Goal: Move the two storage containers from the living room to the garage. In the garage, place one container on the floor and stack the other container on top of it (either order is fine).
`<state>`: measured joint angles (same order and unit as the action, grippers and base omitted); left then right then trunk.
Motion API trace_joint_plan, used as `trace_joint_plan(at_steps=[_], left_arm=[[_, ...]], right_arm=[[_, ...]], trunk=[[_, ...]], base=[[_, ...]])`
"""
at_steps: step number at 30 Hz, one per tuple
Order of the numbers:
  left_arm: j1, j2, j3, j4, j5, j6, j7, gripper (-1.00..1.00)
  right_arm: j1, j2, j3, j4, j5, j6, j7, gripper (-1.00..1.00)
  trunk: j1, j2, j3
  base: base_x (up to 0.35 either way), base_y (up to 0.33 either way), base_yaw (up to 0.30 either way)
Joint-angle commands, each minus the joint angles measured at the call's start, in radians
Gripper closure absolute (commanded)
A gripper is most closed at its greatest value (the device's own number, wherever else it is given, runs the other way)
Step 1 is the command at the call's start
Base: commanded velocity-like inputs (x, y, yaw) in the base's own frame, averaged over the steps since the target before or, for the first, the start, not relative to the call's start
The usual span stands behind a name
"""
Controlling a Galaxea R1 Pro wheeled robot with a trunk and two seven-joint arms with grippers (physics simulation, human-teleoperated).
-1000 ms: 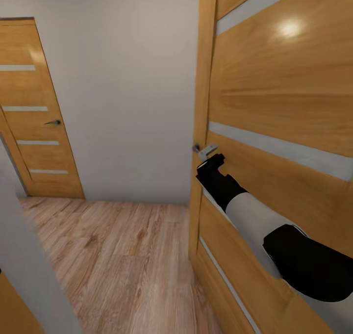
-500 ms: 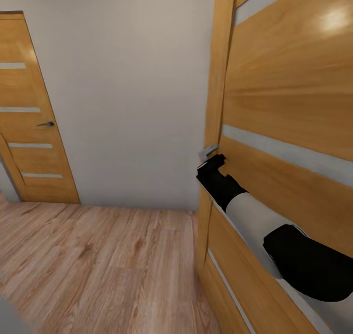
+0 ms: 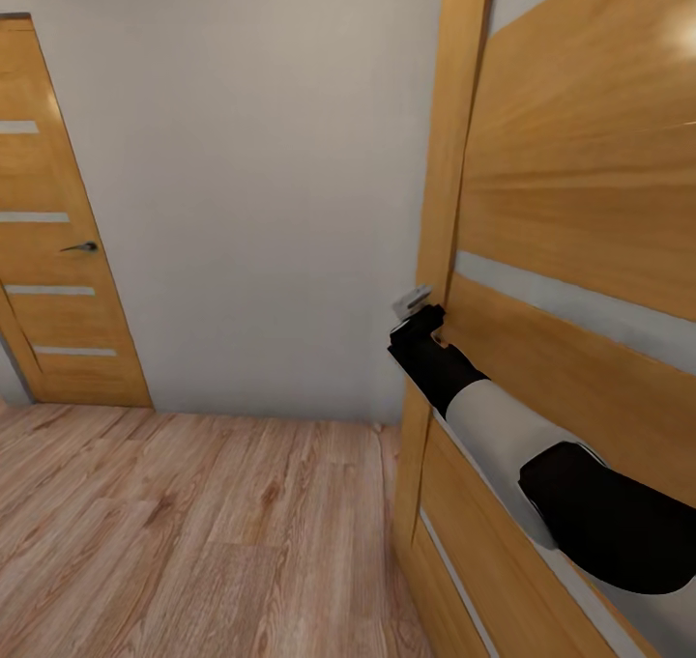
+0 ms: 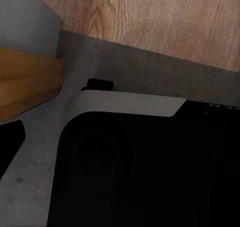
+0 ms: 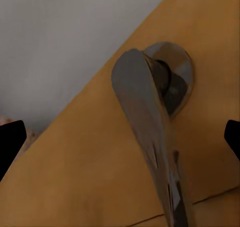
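Door handle [image 5: 155,132] between spread right gripper [image 5: 120,137] fingers [image 5: 10,142]; left's fingers unclear.

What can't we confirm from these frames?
- Right pincer contact with the door handle: head view too small; in the right wrist view, fingertips sit cut off at opposite edges.
- Left pincer state: the left wrist view is blocked by the robot's dark body.
- Beyond the near door: hidden by it.

Wooden door [image 3: 580,204] (metal lever handle [image 5: 150,137]) beside wood-plank floor [image 3: 193,542].
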<state>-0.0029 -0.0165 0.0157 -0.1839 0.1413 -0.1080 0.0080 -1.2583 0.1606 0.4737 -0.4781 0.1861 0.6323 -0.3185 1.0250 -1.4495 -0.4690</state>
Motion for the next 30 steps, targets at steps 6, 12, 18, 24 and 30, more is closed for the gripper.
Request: trace_joint_plan(at_steps=[6,12,18,24,30], left_arm=[[0.0,0.0,0.001,0.0,0.006,-0.002,0.001,-1.0],[0.0,0.0,0.001,0.0,0.006,-0.002,0.001,-1.0],[0.0,0.0,0.001,0.0,0.006,-0.002,0.001,-1.0],[0.0,0.0,0.001,0.0,0.006,-0.002,0.001,-1.0],[0.0,0.0,0.001,0.0,0.006,-0.002,0.0,-1.0]], right_arm=[[-0.001,-0.032,0.005,0.002,0.011,0.014,-0.005,-1.0],[-0.001,-0.062,0.001,0.037,0.01,0.004,-0.006,-1.0],[-0.002,-0.097,-0.002,0.066,0.01,-0.014,-0.007,-1.0],[-0.003,-0.124,-0.006,0.068,0.01,-0.018,-0.007,-1.0],[-0.003,-0.162,-0.008,0.068,0.008,-0.03,-0.004,-1.0]], trunk=[[0.0,0.0,-0.001],[0.0,0.0,-0.001],[0.0,0.0,-0.001],[0.0,0.0,-0.001],[0.0,0.0,-0.001]], base=[[0.005,0.0,0.0],[0.0,0.0,0.0],[0.0,0.0,0.0],[0.0,0.0,0.0],[0.0,0.0,0.0]])
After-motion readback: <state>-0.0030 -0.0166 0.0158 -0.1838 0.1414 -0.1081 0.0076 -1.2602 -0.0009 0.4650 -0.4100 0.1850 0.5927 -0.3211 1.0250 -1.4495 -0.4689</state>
